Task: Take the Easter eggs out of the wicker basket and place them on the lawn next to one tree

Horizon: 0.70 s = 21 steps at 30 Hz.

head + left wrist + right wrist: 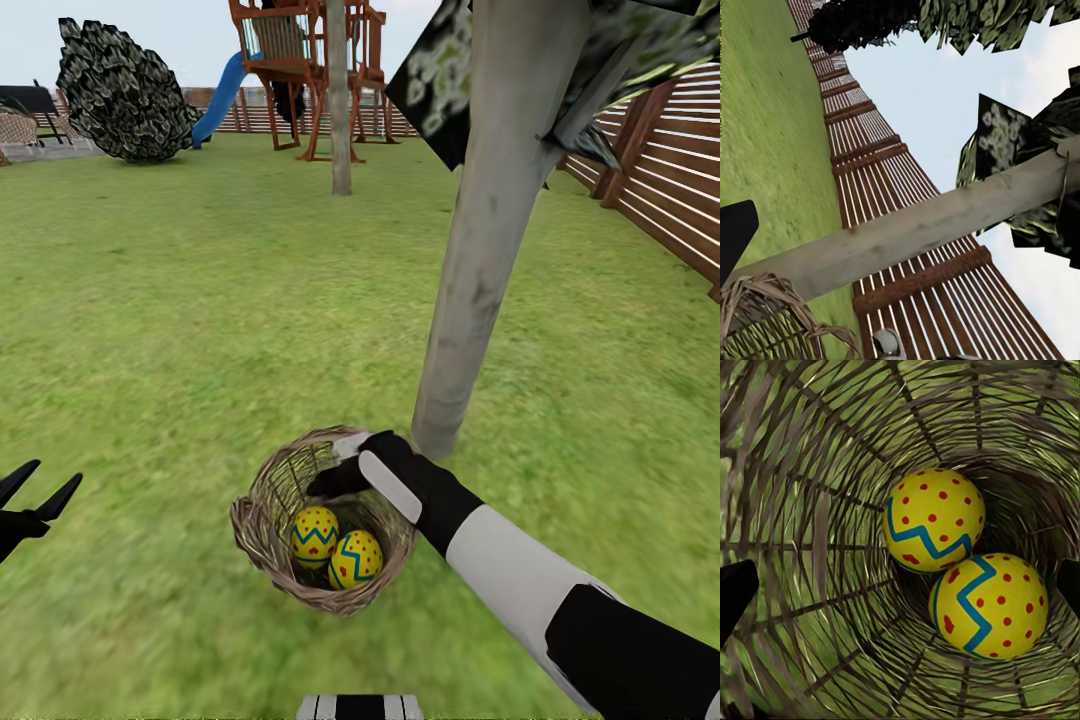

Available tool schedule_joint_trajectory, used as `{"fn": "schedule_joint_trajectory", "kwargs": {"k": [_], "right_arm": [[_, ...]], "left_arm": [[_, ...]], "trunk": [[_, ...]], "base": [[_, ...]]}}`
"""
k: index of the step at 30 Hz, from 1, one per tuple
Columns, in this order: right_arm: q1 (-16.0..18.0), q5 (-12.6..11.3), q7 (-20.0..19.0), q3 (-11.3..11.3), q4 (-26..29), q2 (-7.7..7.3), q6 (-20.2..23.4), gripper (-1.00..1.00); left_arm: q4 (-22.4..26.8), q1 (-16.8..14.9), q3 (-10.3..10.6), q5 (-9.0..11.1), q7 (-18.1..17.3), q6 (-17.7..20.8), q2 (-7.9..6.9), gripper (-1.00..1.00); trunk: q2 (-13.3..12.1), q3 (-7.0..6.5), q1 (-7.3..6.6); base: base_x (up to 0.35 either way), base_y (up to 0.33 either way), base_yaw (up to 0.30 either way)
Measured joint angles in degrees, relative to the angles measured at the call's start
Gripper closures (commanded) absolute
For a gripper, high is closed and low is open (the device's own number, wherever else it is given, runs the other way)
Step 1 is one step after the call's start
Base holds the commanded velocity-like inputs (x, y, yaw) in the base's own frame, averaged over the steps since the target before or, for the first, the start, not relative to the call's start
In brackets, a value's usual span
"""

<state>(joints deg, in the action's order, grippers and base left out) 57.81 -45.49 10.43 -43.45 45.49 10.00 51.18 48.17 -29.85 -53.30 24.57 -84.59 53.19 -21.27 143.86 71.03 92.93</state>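
The wicker basket (322,520) is sitting on the lawn (180,330), just before the foot of the tree (480,260). Two Easter eggs (315,535) (356,559) are lying side by side in it, touching. The right claw (345,462) is reaching over the basket's far rim. The left claw (35,495) is hanging well to the left, apart from the basket. The fence (660,180) is running along the right, and the play set (310,60) is standing far behind.

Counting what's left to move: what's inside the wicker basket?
Two Easter eggs lie touching inside the wicker basket. The right gripper covers part of the rim, hiding that spot.
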Motion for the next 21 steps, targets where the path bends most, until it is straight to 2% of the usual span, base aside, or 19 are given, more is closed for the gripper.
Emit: {"fn": "schedule_joint_trajectory", "kwargs": {"k": [4, 12, 21], "right_arm": [[0.00, 0.41, -2.55, 0.02, 0.14, 0.00, -0.66, -1.00], [-0.02, 0.69, -2.57, 0.04, 0.15, 0.00, -5.24, -1.00], [-0.02, 0.79, -2.13, 0.05, 0.58, 0.00, -7.94, -1.00]], "left_arm": [[0.00, 0.00, 0.00, 0.00, 0.12, 0.02, 0.00, -1.00], [0.00, 0.00, 0.00, -0.03, 0.25, 0.07, 0.00, -1.00], [-0.09, 0.00, 0.00, -0.09, 0.30, 0.08, 0.00, -1.00]], "trunk": [[0.05, 0.89, 0.10], [0.16, 2.66, 0.31], [0.28, 4.66, 0.54]], "base": [[0.000, 0.000, 0.000], [0.000, 0.000, 0.000], [0.000, 0.000, 0.000]]}}
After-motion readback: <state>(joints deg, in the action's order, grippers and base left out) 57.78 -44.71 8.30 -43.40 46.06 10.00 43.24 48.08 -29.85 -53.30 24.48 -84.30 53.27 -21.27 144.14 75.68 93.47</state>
